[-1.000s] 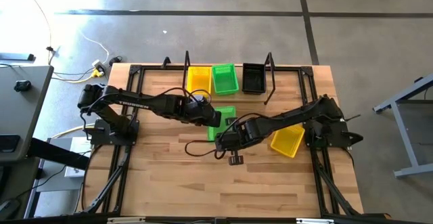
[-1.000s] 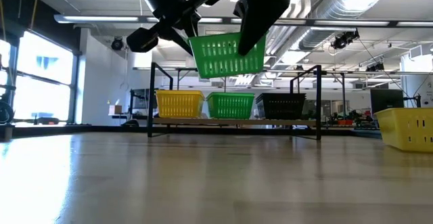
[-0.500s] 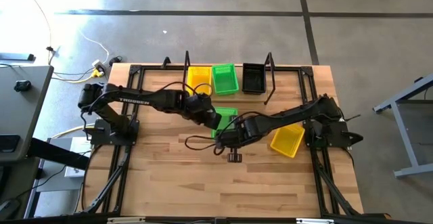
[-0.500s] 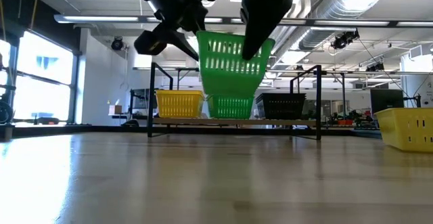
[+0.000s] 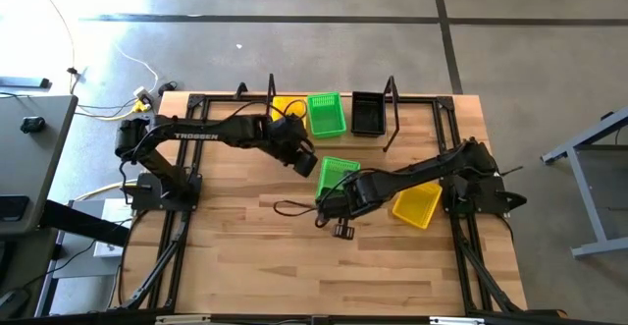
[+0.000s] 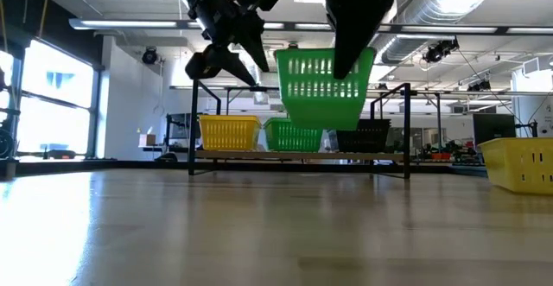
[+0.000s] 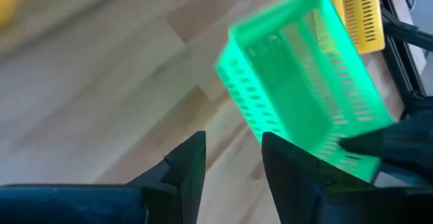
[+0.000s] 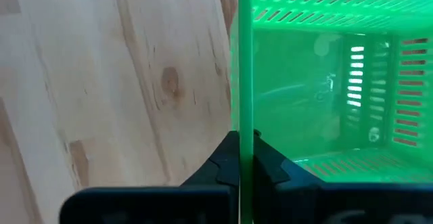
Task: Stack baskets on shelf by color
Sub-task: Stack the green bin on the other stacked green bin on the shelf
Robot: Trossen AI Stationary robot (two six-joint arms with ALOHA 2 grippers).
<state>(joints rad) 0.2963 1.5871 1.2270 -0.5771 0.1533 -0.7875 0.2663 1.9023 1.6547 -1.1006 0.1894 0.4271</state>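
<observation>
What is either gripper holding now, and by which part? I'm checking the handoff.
The right gripper is shut on the rim of a green basket, lifted above the table. The left gripper is open beside it and holds nothing.

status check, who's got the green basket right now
Right tool shut on green basket, held above table. Left tool open, empty, beside it. Nothing blocking shelf.

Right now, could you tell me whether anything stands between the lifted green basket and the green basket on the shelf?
The right end effector holds the lifted green basket by its rim, clear of the table. The left end effector, open and empty, hangs over the table beside the lifted basket. Nothing visible stands in the way.
</observation>
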